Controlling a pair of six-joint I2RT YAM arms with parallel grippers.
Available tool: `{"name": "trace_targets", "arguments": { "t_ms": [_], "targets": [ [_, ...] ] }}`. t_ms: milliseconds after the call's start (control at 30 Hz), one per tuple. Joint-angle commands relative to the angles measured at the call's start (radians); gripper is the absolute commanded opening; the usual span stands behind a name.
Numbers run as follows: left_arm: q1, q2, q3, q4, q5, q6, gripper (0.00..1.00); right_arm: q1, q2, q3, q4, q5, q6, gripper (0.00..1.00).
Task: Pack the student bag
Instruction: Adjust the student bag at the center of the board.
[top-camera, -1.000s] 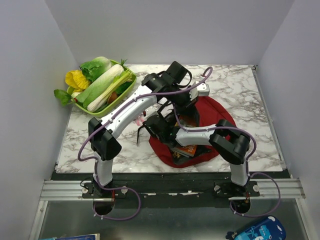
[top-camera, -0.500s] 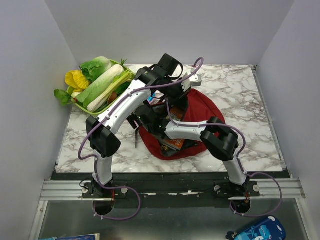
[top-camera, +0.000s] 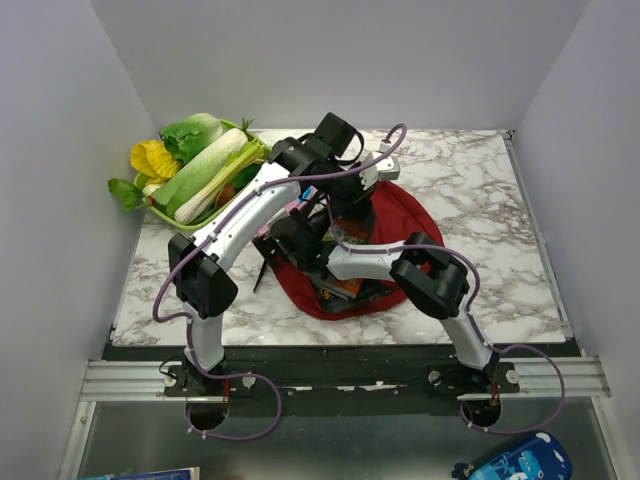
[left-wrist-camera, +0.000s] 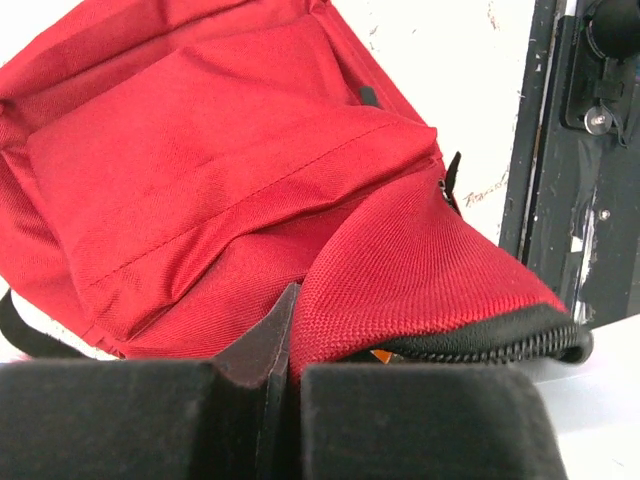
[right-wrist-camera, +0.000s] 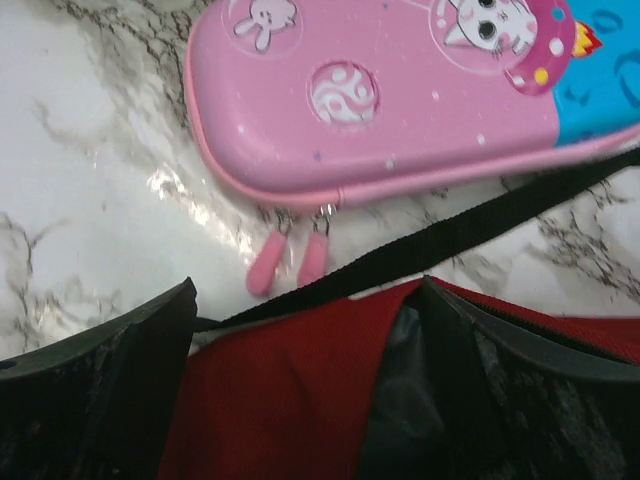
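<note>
Now the bag (top-camera: 400, 215) is seen lying on the marble surface (top-camera: 480, 190), near its middle, under both arms. Its red fabric by the zipper is pinched between the pressed-together fingers of the left hand (left-wrist-camera: 285, 370). The right hand (right-wrist-camera: 308, 300) is spread wide over the bag's edge, just beside a pink pencil case (right-wrist-camera: 400, 90).

Student bag (top-camera: 400, 215) central, pencil case (right-wrist-camera: 400, 90) just beside it, vegetable basket (top-camera: 165, 213) far left
</note>
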Motion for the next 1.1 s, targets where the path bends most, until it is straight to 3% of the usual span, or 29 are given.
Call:
{"name": "trace_targets", "arguments": {
  "t_ms": [0, 233, 400, 533, 633, 800, 933, 1033, 1067],
  "targets": [
    [-0.035, 0.023, 0.069, -0.009, 0.051, 0.004, 0.08, 0.021, -0.17, -0.192, 0.034, -0.026, 0.062, 0.98],
    [-0.08, 0.158, 0.328, -0.161, 0.077, 0.019, 0.13, 0.084, -0.403, -0.436, 0.068, -0.06, 0.09, 0.96],
    [-0.092, 0.184, 0.34, -0.187, 0.082, 0.027, 0.16, 0.156, -0.597, -0.648, 0.236, -0.071, 0.048, 0.96],
    [-0.092, 0.181, 0.331, -0.199, 0.065, 0.04, 0.17, 0.211, -0.716, -0.735, 0.224, 0.021, 0.064, 0.96],
    [-0.092, 0.178, 0.336, -0.211, 0.08, 0.044, 0.17, 0.253, -0.786, -0.814, 0.305, 0.044, 0.029, 0.96],
    [-0.094, 0.166, 0.373, -0.257, 0.16, 0.106, 0.29, 0.265, -0.736, -0.776, 0.437, -0.026, -0.09, 0.95],
    [-0.095, 0.151, 0.37, -0.308, 0.171, 0.14, 0.38, 0.265, -0.568, -0.671, 0.542, -0.072, -0.207, 0.97],
    [-0.095, 0.137, 0.371, -0.311, 0.148, 0.108, 0.58, 0.265, -0.425, -0.615, 0.643, -0.112, -0.264, 0.99],
    [-0.095, 0.135, 0.371, -0.313, 0.146, 0.102, 0.6, 0.265, -0.397, -0.569, 0.648, -0.122, -0.269, 0.99]
  ]
}}
